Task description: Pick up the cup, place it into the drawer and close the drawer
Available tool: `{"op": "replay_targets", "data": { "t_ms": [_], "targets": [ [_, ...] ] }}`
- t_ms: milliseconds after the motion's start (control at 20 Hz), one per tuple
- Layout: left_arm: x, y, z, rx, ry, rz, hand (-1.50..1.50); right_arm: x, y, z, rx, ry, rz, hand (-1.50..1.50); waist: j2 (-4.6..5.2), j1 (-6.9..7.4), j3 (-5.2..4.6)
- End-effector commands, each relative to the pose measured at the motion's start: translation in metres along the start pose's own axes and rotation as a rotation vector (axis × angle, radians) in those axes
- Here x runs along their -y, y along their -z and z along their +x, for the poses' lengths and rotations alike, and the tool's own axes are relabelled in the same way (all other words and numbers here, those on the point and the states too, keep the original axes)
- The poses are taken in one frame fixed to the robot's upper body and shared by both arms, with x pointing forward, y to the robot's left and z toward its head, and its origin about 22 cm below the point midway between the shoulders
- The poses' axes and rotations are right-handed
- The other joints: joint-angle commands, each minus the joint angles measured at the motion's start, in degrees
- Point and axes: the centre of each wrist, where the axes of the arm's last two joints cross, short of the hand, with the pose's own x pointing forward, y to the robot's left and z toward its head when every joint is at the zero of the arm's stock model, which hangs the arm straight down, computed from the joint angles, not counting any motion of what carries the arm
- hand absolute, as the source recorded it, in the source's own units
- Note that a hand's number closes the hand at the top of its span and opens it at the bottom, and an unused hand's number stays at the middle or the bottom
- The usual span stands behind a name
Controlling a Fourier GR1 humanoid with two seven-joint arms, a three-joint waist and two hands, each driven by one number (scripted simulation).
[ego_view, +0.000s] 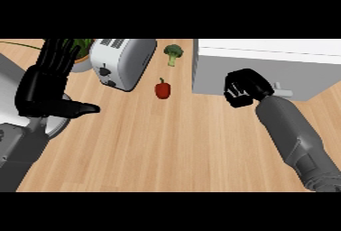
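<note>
No cup shows anywhere in the head view. The white drawer unit (266, 54) stands at the back right of the wooden counter, and its grey front (212, 76) faces me. A pale handle (283, 92) sticks out just right of my right hand (244, 88). That hand has its fingers curled and sits against the drawer front, with nothing visible in it. None of the drawer's inside can be seen. My left hand (44, 85) rests open at the left edge, fingers up and thumb pointing right.
A silver toaster (121, 61) stands at the back left, with a potted plant (81, 57) beside it. A red pepper (163, 89) and a broccoli floret (173, 53) lie between the toaster and the drawer unit. A grey rounded object (12, 85) sits at the far left.
</note>
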Motion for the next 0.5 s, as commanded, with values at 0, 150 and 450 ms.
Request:
{"op": "replay_targets", "data": {
  "t_ms": [0,150,450],
  "targets": [
    [0.001,-0.003,-0.005,0.002,-0.018,-0.017,-1.5,0.046,-0.006,-0.021,-0.132,0.019,-0.063,1.5,2.58,1.78,0.73],
    [0.004,-0.009,-0.013,-0.013,-0.03,-0.034,-1.5,0.055,-0.001,-0.016,-0.115,0.063,-0.094,1.5,2.66,2.14,0.71],
    [0.002,-0.01,-0.011,-0.013,-0.042,-0.039,-1.5,0.061,-0.014,-0.031,-0.115,0.08,-0.136,1.5,2.69,2.7,0.77]
  ]
}}
